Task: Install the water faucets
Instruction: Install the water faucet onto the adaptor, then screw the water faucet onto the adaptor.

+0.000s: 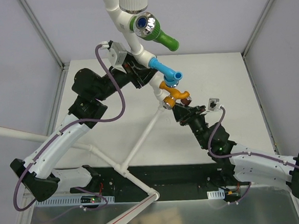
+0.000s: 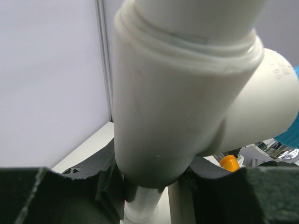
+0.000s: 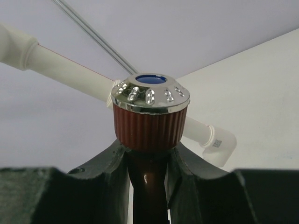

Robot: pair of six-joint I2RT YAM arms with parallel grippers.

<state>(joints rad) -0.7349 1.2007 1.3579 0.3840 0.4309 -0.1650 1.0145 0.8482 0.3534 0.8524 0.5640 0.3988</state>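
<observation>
right gripper [image 3: 148, 156] clenched on small brown plastic faucet [image 3: 149, 137] below its ribbed knob [image 3: 150, 123], just beside orange plastic faucet [image 1: 174, 94]. left gripper [image 2: 152, 184] clamps white pvc tee fitting [image 2: 173, 116]. judged light, rigid, chrome cap [image 3: 150, 94] slick: hold the stem.

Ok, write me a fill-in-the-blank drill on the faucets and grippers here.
The faucet held in the right gripper is coloured ____.
The left gripper grips the pipe frame, whose colour is ____.
In the top view, the blue faucet lies between the orange faucet and the ____ one.
Missing words: brown, white, green.
</observation>
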